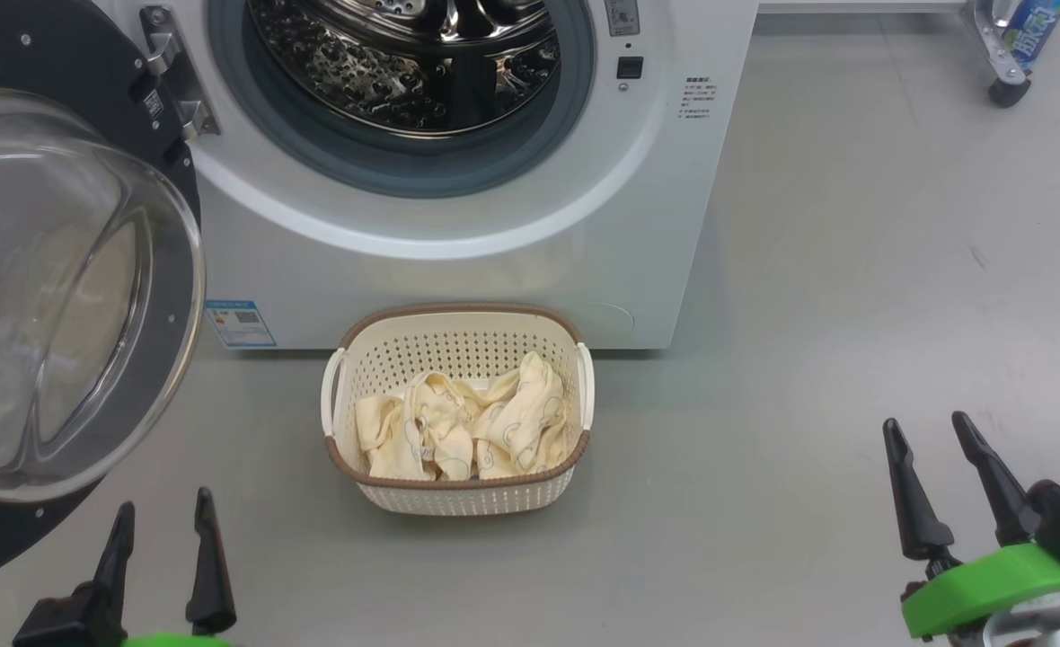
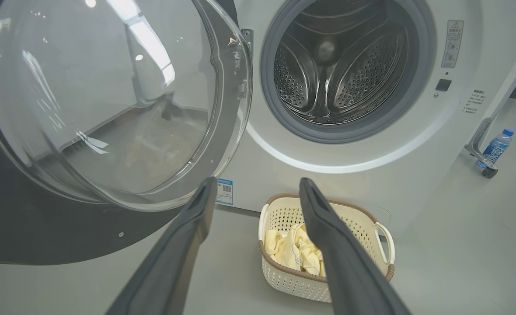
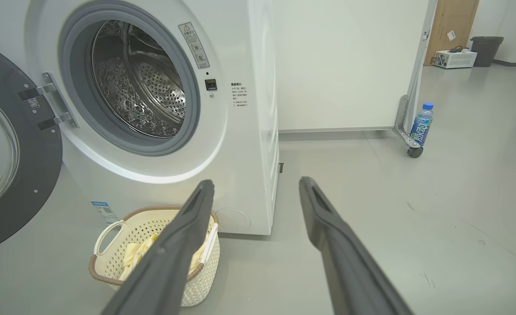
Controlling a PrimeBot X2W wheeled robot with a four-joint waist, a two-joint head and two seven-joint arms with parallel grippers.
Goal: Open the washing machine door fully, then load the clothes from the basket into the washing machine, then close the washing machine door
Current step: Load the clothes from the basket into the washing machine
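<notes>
The left end effector (image 1: 164, 501) had its two fingers spread apart, with nothing between them. The right end effector (image 1: 925, 420) was spread just as wide and was also empty. Neither touched anything.

The basket (image 1: 458, 352) sat on the floor (image 1: 808, 296) ahead of both end effectors and between them. It was nearer the left one and well apart from each. The clothes (image 1: 458, 427) lay crumpled inside it, below the brown rim, in pale cream folds with faint grey prints. In the left wrist view the right finger crossed in front of the basket. In the right wrist view the left finger did the same.

Beyond the basket, and just behind it, stood the machine (image 1: 458, 261). Its grey-ringed mouth was uncovered and the steel drum (image 1: 422, 63) showed inside. A blue sticker (image 1: 240, 323) sat low on its front, ahead of the left end effector.

The door (image 1: 63, 296) stood swung wide on its hinge (image 1: 175, 76), ahead of the left end effector and out to that side. Its glass bowl bulged toward the camera. In the left wrist view the bowl hung above the left fingertip; whether they were close could not be told.

Far ahead of the right end effector, off to its right, a bottle (image 1: 1033, 27) stood by a caster.
</notes>
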